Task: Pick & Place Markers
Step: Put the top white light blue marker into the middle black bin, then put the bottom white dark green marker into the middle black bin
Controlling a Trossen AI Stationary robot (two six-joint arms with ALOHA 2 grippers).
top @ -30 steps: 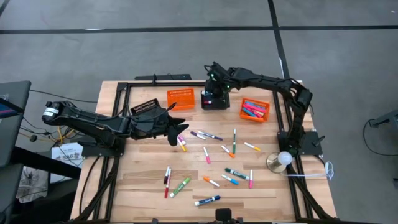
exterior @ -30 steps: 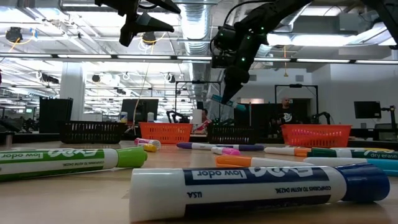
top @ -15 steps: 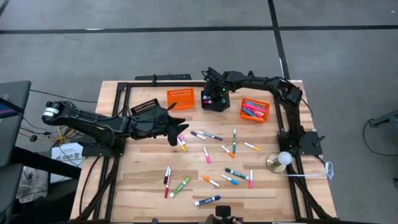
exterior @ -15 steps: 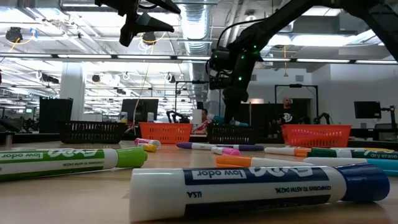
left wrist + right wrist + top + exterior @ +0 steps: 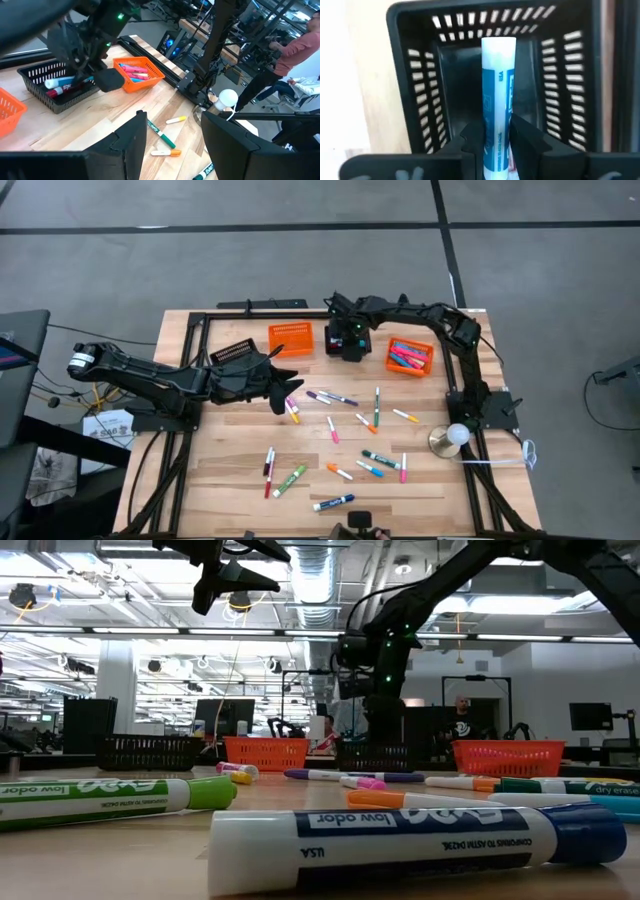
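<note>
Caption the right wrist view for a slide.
Right end effector holds a blue marker over a black basket.

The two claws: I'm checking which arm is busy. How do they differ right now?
The right claw is shut on a blue marker; the left claw is open and empty. The right claw hangs over the black basket at the table's back; the left claw hovers above loose markers mid-table. Both are off the table.
</note>
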